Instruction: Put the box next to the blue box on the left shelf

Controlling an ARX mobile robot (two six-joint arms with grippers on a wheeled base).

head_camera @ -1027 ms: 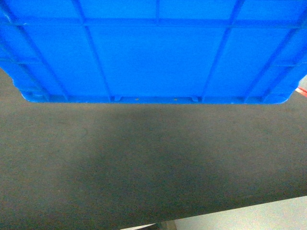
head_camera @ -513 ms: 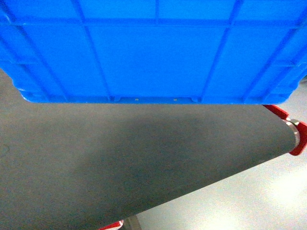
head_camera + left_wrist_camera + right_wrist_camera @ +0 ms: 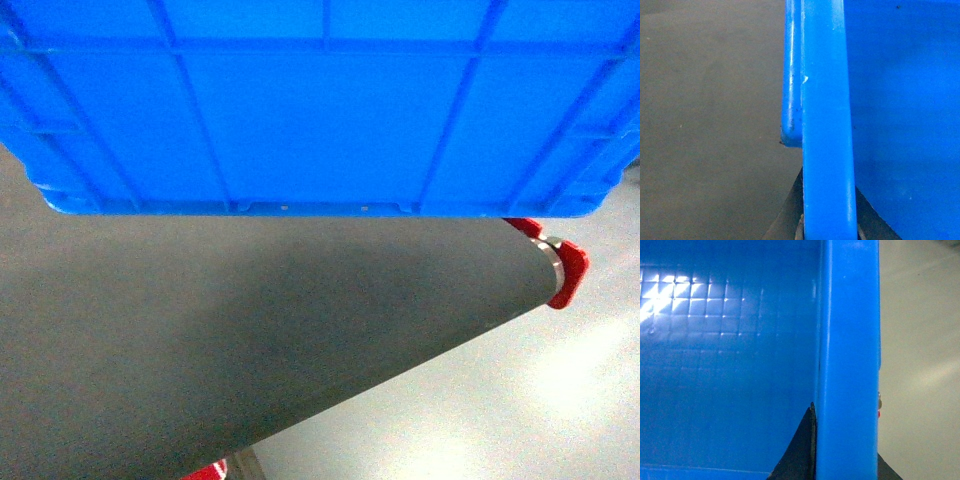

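Observation:
The box (image 3: 320,100), a large bright blue ribbed crate, fills the top of the head view and hangs above a grey belt. In the left wrist view its thick rim (image 3: 825,125) runs up the middle, and my left gripper (image 3: 829,222) is shut on it, dark fingers (image 3: 790,217) showing on either side. My right gripper (image 3: 847,457) is shut on the opposite rim (image 3: 847,340), with one dark finger (image 3: 800,450) inside the crate over its gridded floor (image 3: 715,315). Both grippers are hidden in the head view. The left shelf and the blue box are out of view.
Below the crate lies a dark grey conveyor belt (image 3: 200,340), ending at a roller with a red cap (image 3: 562,268) on the right. Another red piece (image 3: 207,470) shows at the bottom edge. Pale grey floor (image 3: 480,410) lies to the lower right.
The belt has slid left and away in the head view. Its red-capped end has come into sight and moved left, and more floor shows. The crate holds its place in the view.

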